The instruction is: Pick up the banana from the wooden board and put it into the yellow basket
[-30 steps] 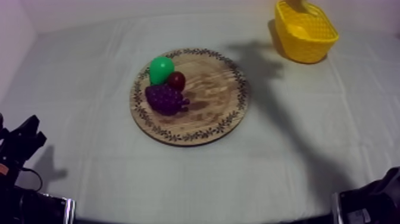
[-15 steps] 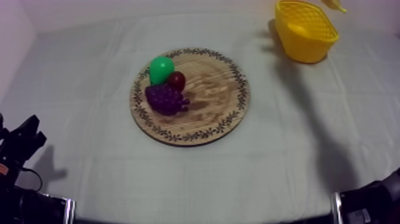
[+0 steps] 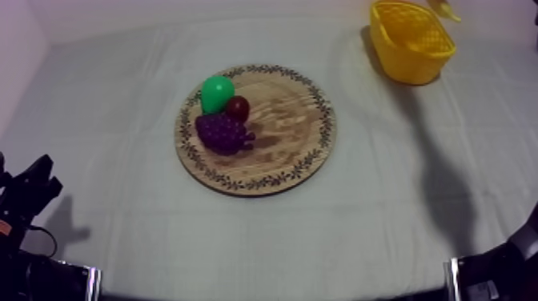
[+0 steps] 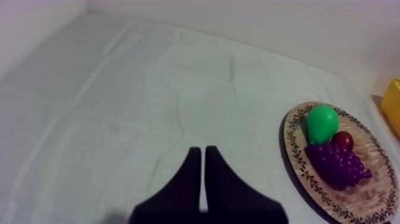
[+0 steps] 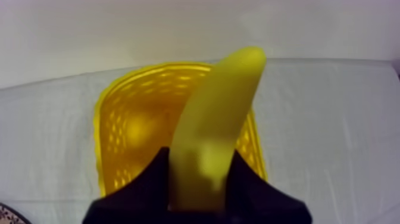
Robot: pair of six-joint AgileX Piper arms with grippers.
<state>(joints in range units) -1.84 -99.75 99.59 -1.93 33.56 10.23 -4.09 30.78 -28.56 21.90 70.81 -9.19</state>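
The pear (image 3: 216,92) sits behind the grapes (image 3: 222,132) on the board's (image 3: 296,136) left half, while the basket (image 3: 408,68) stands back right with the banana (image 5: 214,125) above it.

Top view. We mark three toy fruits gathered in one tight cluster left of centre. The green pear (image 3: 216,93) stands at the far side of the cluster. The small red fruit (image 3: 237,108) sits just beside it on the right, against it. The purple bunch of grapes (image 3: 222,133) lies on the near side, against both. We note the surface (image 3: 112,200), spread with a grey-white cloth (image 3: 384,232) that shows faint straight fold lines, and a soft dark shadow (image 3: 444,192) on that cloth toward the right. A pale wall (image 3: 200,11) rises behind the far edge.
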